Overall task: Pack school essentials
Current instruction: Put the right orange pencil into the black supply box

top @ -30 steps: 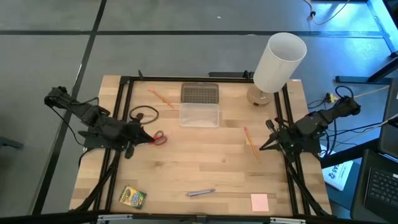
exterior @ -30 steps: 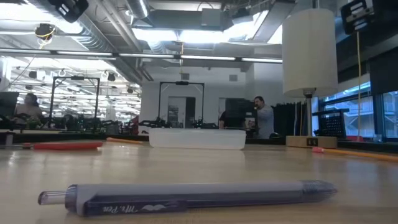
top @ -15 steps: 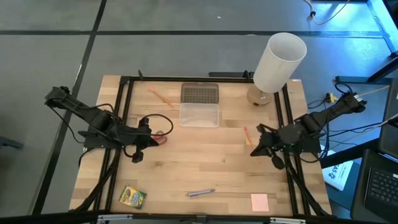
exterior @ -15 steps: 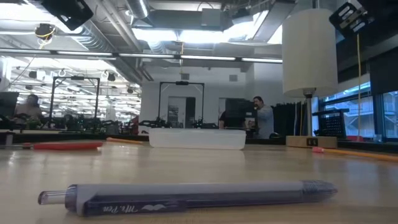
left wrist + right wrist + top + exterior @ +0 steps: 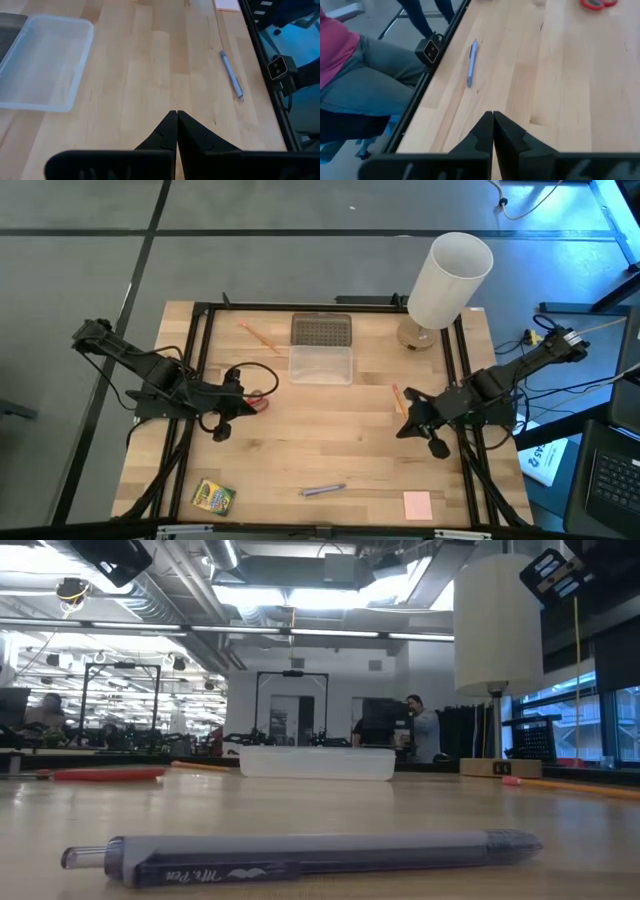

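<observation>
Reaching in from the table's left side, the left gripper (image 5: pixel 238 402) hangs clenched and empty over the wood, just beside the red-handled scissors (image 5: pixel 259 401); the right gripper (image 5: pixel 406 421) is likewise clenched on nothing, near one orange pencil (image 5: pixel 397 396) at the right side; a second orange pencil (image 5: pixel 259 335) lies by the far edge, left of the clear plastic case (image 5: pixel 321 364) and its grey dotted lid (image 5: pixel 321 330); the crayon box (image 5: pixel 213 497), blue pen (image 5: pixel 322 490) and pink pad (image 5: pixel 417 504) sit apart along the near edge; a tall white cylinder (image 5: pixel 450 279) stands at the far right corner.
</observation>
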You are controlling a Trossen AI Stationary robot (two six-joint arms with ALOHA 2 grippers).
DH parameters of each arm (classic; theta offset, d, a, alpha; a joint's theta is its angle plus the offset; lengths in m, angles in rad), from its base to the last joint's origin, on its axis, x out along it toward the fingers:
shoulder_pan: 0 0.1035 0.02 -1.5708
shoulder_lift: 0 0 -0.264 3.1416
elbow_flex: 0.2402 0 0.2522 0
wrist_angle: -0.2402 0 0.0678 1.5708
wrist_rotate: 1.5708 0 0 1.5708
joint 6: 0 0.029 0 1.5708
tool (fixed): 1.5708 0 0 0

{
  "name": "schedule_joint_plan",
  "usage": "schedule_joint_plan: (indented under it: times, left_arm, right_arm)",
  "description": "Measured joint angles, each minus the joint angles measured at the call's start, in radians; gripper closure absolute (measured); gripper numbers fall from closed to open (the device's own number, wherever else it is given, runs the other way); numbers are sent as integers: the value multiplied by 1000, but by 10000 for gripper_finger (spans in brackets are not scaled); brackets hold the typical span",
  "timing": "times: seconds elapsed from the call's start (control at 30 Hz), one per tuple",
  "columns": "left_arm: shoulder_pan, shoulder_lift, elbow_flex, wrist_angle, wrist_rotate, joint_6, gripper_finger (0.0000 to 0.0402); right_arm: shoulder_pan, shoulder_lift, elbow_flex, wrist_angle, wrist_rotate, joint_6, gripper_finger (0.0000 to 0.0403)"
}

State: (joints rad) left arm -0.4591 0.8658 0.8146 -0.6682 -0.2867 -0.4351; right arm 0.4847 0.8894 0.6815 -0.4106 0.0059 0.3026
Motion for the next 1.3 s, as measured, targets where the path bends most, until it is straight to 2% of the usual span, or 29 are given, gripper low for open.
schedule_joint_plan:
  times: [0.2,0.37,0.67,0.8,0.87,1.0,1.13,1.3]
  left_arm:
    - [0,0,0,-1,0,0,397]
    - [1,0,0,-1,-23,0,400]
    - [1,0,0,-2,-24,1,397]
    - [1,0,0,-2,-24,1,399]
    - [1,0,0,-2,-26,1,397]
    - [1,0,0,-2,-26,1,396]
    - [1,0,0,-6,-29,1,400]
    - [1,0,0,-5,-45,1,395]
  right_arm:
    - [0,29,0,8,-1,94,389]
    - [11,53,0,91,-8,156,389]
    - [10,98,0,101,-7,174,389]
    - [4,107,0,68,69,272,394]
    - [-4,107,6,17,124,325,398]
    - [-32,130,78,-224,205,468,399]
    - [-77,200,168,-457,238,589,399]
    - [-155,277,210,-523,238,612,388]
